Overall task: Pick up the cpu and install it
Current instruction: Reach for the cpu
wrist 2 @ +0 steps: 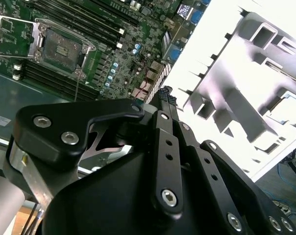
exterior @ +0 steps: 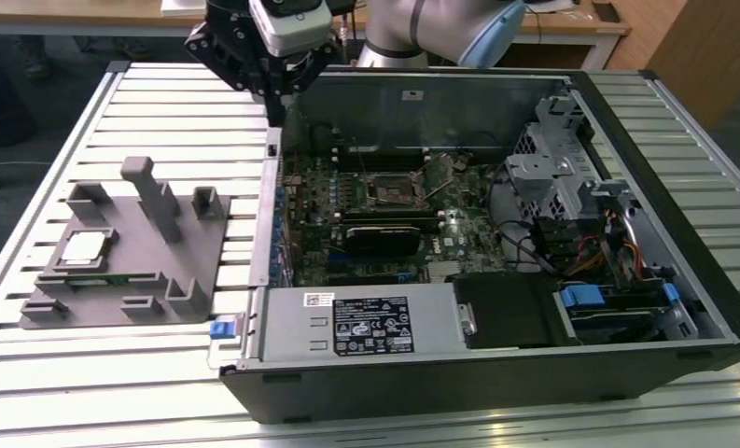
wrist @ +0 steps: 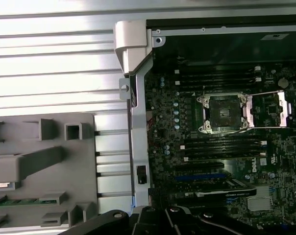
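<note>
Gripper (exterior: 275,112) — clenched, empty — upper left of exterior view, above case wall (exterior: 272,215); chip (exterior: 83,247) lies in holder (exterior: 158,280), left.

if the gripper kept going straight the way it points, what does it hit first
Probably the case wall: the gripper hangs over that edge, between holder and motherboard. Depth is unclear; it could just miss onto the board.

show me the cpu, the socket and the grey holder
cpu (exterior: 83,246), exterior view, middle of its silvery top
socket (wrist: 222,113), first wrist view, its dark centre
grey holder (exterior: 156,201), exterior view, its tall post
</note>
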`<state>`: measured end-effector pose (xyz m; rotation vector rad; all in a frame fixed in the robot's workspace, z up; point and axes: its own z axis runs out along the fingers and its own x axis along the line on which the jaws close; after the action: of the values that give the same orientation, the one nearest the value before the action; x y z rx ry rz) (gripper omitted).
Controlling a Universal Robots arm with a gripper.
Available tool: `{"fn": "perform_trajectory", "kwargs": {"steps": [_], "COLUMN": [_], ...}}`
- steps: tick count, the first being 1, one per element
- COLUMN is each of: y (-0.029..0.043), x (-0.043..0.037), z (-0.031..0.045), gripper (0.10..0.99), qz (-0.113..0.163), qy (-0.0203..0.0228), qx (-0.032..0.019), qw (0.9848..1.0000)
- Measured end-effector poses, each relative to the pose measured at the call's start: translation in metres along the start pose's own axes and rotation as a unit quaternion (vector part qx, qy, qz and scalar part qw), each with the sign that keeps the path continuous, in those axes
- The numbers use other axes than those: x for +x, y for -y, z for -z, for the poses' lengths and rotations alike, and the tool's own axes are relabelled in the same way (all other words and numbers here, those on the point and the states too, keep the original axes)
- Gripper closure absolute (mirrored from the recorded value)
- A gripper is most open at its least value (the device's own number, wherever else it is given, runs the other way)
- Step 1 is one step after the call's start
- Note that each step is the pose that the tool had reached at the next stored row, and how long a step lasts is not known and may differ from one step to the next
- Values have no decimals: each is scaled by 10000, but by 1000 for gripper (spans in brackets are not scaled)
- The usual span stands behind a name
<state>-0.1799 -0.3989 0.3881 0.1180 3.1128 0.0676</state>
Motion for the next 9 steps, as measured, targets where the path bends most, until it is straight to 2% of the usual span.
{"fn": "perform_trajectory", "kwargs": {"steps": [9], "y": [4], "x": [44], "z": [-8], "gripper": [980], "qz": [0], "qy": [-1], "qx": [0], "qw": [10000]}}
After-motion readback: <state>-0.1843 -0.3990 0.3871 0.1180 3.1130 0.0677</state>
